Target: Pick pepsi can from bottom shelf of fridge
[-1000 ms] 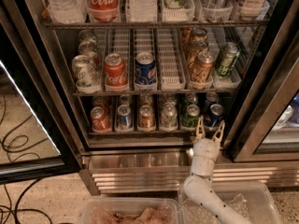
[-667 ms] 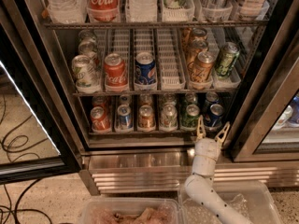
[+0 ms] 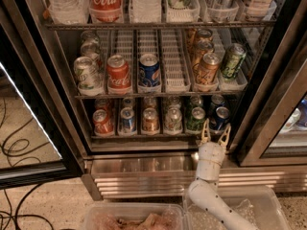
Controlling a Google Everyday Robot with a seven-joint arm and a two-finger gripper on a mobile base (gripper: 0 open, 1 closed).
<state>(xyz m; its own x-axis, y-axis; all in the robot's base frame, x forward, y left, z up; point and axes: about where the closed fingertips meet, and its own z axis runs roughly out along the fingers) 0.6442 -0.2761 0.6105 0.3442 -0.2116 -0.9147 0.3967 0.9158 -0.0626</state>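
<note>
Tool released, fingers spread in a V, tips pointing up at the front edge of the bottom shelf, right end. Pepsi can stands upright just behind the tips, rightmost in the shelf's row; touching or not, cannot tell. Green can next on its left. White arm rises from near right, crossing the fridge at its ribbed steel base. Clear bin at near edge.

Smooth white plastic pincer at the dark metal bottom shelf, above the fridge's ribbed, shiny steel base; glossy aluminium pepsi can.
</note>
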